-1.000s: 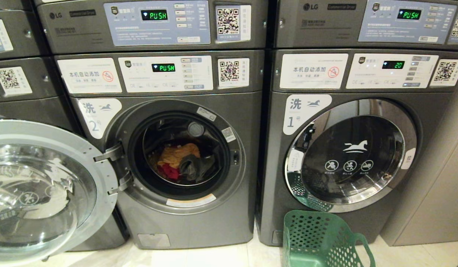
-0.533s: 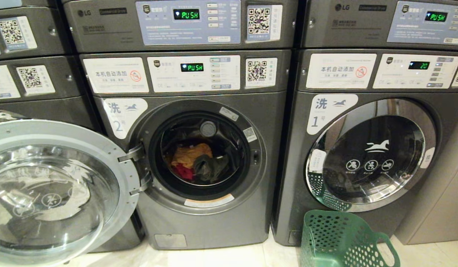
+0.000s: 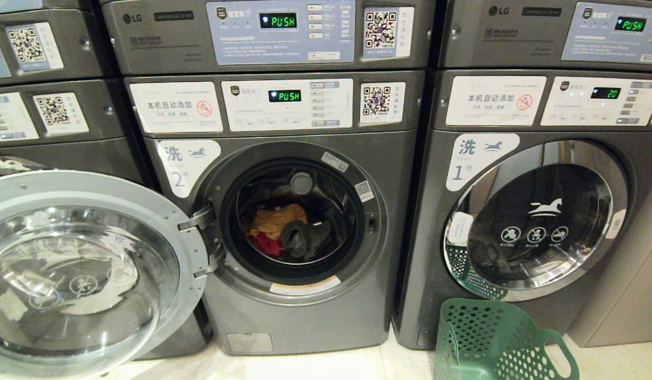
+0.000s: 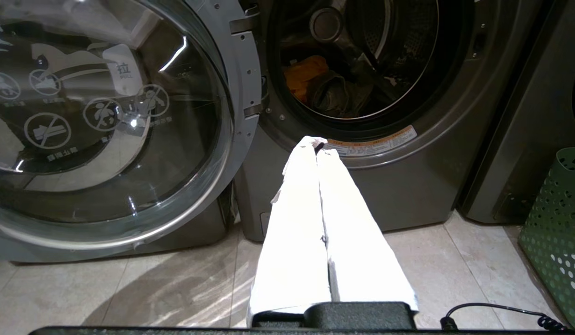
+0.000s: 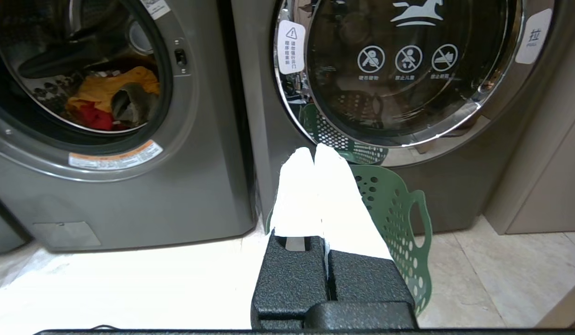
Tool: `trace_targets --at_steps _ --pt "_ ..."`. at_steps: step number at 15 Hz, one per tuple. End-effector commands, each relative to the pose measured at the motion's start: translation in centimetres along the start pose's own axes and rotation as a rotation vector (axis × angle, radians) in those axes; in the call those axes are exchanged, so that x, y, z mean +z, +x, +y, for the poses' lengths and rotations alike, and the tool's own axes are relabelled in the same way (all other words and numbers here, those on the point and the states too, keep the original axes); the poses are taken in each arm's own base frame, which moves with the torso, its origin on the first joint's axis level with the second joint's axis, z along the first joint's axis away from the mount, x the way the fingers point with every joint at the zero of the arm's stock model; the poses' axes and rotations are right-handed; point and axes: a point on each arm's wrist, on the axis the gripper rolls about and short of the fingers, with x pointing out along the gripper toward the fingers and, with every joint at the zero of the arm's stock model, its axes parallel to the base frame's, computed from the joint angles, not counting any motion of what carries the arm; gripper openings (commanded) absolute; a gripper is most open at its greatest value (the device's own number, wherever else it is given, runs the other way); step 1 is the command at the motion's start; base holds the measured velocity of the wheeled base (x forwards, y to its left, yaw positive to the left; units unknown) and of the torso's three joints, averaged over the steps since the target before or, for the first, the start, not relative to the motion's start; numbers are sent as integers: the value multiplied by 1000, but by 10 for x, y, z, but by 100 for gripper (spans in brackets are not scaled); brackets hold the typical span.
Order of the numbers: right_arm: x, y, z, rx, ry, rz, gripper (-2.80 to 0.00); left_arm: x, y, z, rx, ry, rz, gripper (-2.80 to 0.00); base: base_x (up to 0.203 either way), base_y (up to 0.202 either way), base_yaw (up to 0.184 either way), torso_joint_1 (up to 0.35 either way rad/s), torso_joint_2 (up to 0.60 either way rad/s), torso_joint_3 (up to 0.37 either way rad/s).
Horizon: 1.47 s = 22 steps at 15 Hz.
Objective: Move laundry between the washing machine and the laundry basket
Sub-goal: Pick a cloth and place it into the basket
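The grey washing machine marked 2 stands in front of me with its round door swung open to the left. Inside the drum lies laundry: a yellow piece, a red piece and a grey-green piece. A green perforated laundry basket sits on the floor below the machine marked 1. Neither arm shows in the head view. My left gripper is shut and empty, low before the open machine. My right gripper is shut and empty, just in front of the laundry basket.
The machine marked 1 on the right has its door closed. Dryers are stacked above both machines. A beige cabinet side stands at the far right. The floor is pale tile.
The whole head view has shifted: machines and basket sit further right in the picture than a second ago, so the camera has moved left. Nothing in the scene itself has moved.
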Motion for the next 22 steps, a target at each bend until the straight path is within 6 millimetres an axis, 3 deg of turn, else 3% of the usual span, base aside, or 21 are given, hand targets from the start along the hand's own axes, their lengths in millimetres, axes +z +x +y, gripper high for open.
trace_targets --at_steps 1,13,18,20,22 --pt "0 0 0 -1 1 1 -280 0 0 0 -1 1 2 -280 0 0 0 0 0 0" --pt "0 0 0 -1 2 1 -280 0 0 0 -6 4 -1 -280 0 0 0 0 0 0" --pt "3 -1 0 1 -80 4 -280 0 0 0 -6 4 -1 -280 0 0 0 0 0 0" --pt "28 -9 1 -14 -109 -28 -280 0 0 0 -15 16 -2 -280 0 0 0 0 0 0" --pt "80 -17 3 -44 -104 -33 -280 0 0 0 -15 16 -2 -280 0 0 0 0 0 0"
